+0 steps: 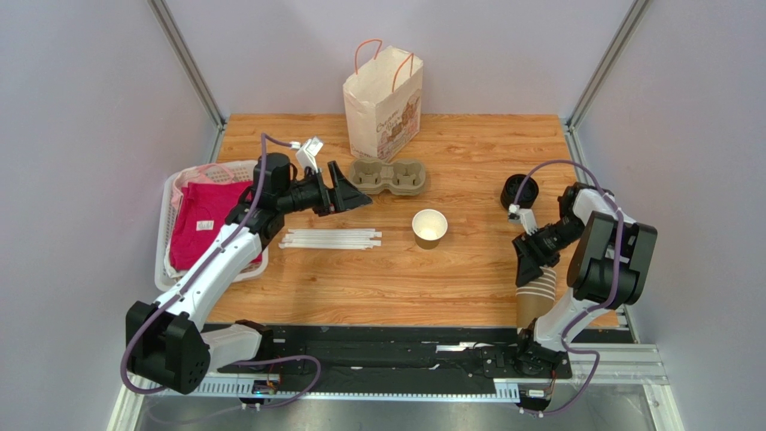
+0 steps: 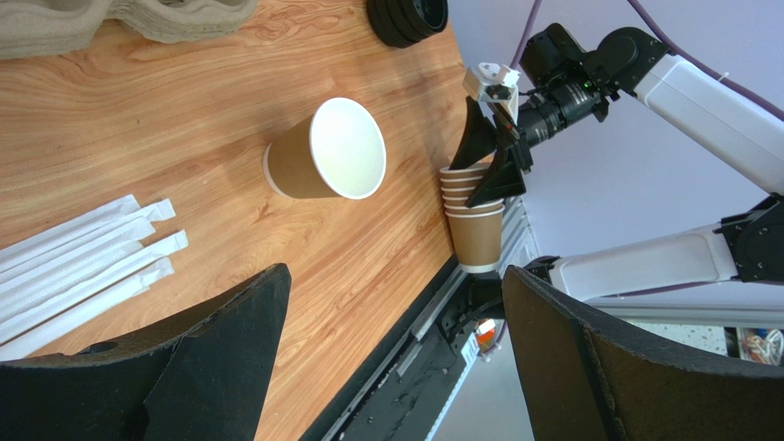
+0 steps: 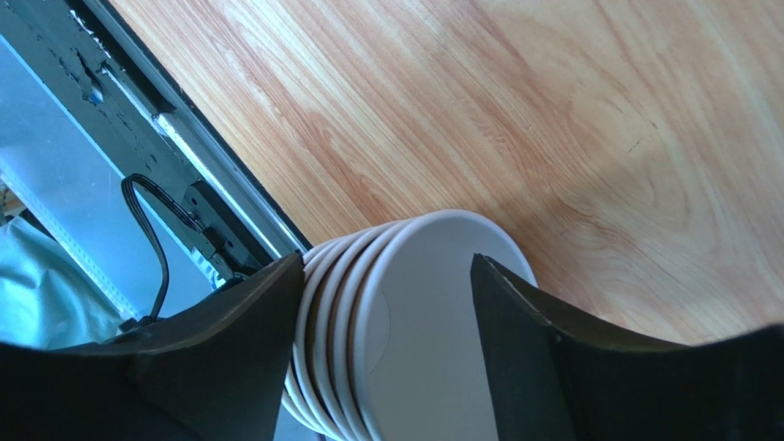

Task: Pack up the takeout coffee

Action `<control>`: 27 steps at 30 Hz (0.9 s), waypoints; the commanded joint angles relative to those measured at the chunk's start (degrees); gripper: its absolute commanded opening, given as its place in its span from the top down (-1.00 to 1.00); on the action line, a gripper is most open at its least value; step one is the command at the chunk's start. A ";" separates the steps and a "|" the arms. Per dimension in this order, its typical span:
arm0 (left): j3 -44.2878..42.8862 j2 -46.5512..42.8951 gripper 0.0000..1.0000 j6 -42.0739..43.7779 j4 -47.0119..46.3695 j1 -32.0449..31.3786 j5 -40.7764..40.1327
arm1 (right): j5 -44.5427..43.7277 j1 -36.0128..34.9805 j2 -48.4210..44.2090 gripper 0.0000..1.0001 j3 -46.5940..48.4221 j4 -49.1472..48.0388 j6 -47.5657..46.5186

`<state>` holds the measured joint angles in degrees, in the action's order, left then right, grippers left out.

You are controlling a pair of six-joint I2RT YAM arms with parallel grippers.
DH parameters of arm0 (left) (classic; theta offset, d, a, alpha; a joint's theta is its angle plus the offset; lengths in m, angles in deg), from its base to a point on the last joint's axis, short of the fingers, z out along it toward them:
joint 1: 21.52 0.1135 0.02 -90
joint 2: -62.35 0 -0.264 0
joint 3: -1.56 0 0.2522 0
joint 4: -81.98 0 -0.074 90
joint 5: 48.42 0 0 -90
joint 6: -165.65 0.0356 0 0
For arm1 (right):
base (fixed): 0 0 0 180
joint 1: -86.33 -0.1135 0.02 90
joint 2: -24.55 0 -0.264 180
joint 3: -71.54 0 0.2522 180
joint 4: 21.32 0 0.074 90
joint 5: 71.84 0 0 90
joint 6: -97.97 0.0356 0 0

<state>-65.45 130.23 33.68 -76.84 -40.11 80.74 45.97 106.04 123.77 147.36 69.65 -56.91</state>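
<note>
No takeout coffee with a lid on shows in any view. A lidless brown paper cup (image 1: 430, 227) (image 2: 322, 156) stands mid-table. A stack of lidless cups (image 1: 537, 301) (image 2: 477, 234) (image 3: 405, 367) stands at the near right edge. My right gripper (image 1: 530, 269) (image 2: 483, 179) (image 3: 385, 259) hangs over that stack with its jaws apart: one finger sits outside the rims, the other reaches inside the top cup. A pile of black lids (image 1: 520, 190) (image 2: 405, 16) lies behind it. My left gripper (image 1: 355, 193) (image 2: 396, 271) is wide open and holds nothing, raised near the cup carrier.
A white paper bag (image 1: 382, 103) stands at the back, with a cardboard cup carrier (image 1: 388, 177) (image 2: 110, 23) in front of it. Wrapped straws (image 1: 331, 239) (image 2: 83, 266) lie left of the lone cup. A white basket (image 1: 166, 233) holding pink cloth sits at the left edge.
</note>
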 commanded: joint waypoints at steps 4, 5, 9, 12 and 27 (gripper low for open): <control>0.34 -0.38 -0.88 -0.21 -1.27 0.40 0.75 | -3.63 0.77 -4.91 -0.08 -1.07 18.41 -1.12; 0.34 -0.29 -0.88 -0.12 -1.36 0.40 0.75 | -4.17 0.95 -5.35 0.13 -1.15 18.42 -1.21; 0.35 0.06 -0.88 -0.21 -1.70 0.40 0.83 | -5.40 1.47 -6.49 0.93 0.51 18.42 -0.77; 0.08 0.41 -0.88 -0.21 -1.80 0.40 0.92 | -5.58 2.09 -6.93 1.00 3.93 18.50 0.19; -1.15 -0.03 -0.88 0.84 -1.44 0.40 0.57 | 5.32 9.65 -11.75 1.00 29.61 7.02 9.76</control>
<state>-65.10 130.36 33.65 -76.82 -40.11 80.74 46.08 115.41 117.04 174.66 70.26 -52.69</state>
